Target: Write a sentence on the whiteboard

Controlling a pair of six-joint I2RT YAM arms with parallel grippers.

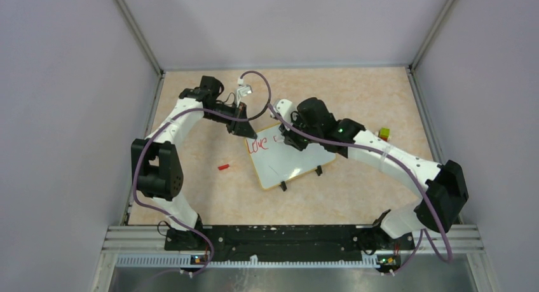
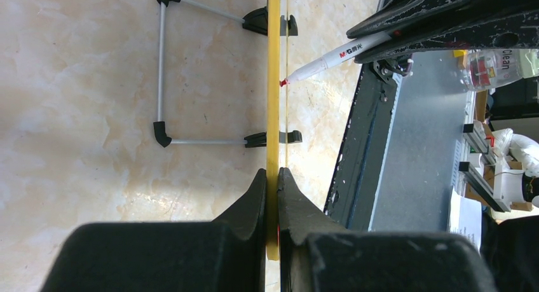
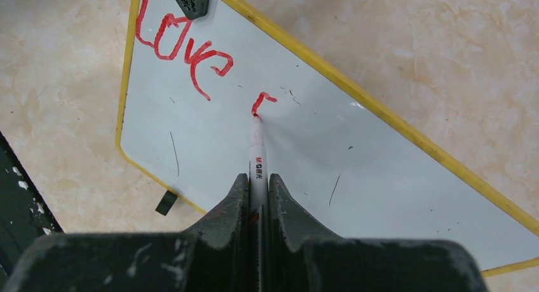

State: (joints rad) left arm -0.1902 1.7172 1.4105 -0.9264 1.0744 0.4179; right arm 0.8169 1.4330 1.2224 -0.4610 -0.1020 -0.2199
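The whiteboard (image 1: 289,161) stands tilted on its stand at the table's middle, white with a yellow rim (image 3: 394,123). The sentence (image 3: 184,47) reads "Love" in red, plus the start of one more letter (image 3: 262,101). My left gripper (image 2: 272,177) is shut on the board's yellow edge (image 2: 273,101) at its far left corner (image 1: 243,130). My right gripper (image 3: 257,180) is shut on a white marker (image 3: 257,153); its red tip touches the board at the new stroke. The marker also shows in the left wrist view (image 2: 330,60).
A red marker cap (image 1: 223,166) lies on the table left of the board. A small yellow and red block (image 1: 384,133) sits at the right. The board's black clip feet (image 1: 283,186) and wire stand (image 2: 162,69) show. Grey walls enclose the table.
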